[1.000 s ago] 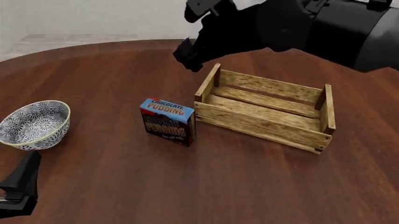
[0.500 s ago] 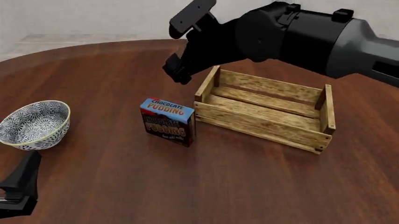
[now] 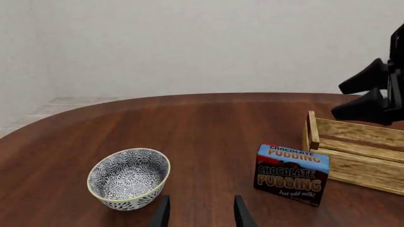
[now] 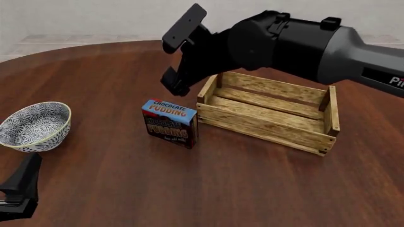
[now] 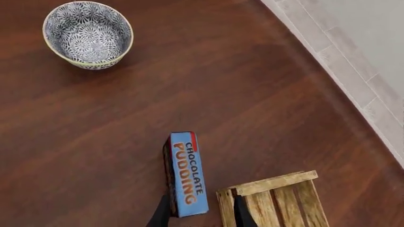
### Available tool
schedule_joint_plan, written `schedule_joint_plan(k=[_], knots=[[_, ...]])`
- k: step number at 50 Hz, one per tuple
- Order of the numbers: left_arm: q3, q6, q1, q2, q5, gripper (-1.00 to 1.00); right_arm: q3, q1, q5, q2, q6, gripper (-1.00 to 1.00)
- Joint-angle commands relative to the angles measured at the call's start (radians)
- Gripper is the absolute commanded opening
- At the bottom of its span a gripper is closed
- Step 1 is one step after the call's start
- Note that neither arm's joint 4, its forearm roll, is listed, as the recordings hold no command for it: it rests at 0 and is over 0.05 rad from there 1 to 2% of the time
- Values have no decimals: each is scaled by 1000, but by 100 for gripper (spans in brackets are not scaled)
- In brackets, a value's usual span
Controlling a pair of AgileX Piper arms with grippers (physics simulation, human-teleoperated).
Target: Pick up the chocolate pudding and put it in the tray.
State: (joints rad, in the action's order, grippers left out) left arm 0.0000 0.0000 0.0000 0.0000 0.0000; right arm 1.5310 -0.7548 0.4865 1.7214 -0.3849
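The chocolate pudding is a small carton with a blue top and dark brown front, standing on the table just left of the tray, a light wooden slatted crate. My right gripper is open and empty, hovering above and just behind the pudding, beside the tray's left end board. In the right wrist view the pudding lies between the fingertips, with the tray corner beside it. My left gripper is open and empty at the near left; its view shows the pudding and the tray.
A blue-and-white patterned bowl stands at the left of the brown wooden table, near my left gripper; it also shows in the left wrist view and the right wrist view. The right arm's bulky body reaches over the tray.
My right gripper has come down and to the left, from above the tray's far left corner towards the pudding. The pudding, tray, bowl and left arm have not moved.
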Motion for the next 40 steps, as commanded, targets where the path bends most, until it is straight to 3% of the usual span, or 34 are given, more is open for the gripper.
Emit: schedule_joint_plan(k=[1, 40], knots=[[0, 0, 0, 0, 0, 100, -8, 0, 6, 7, -36, 100], [0, 0, 0, 0, 0, 100, 15, -12, 5, 71, -16, 100]])
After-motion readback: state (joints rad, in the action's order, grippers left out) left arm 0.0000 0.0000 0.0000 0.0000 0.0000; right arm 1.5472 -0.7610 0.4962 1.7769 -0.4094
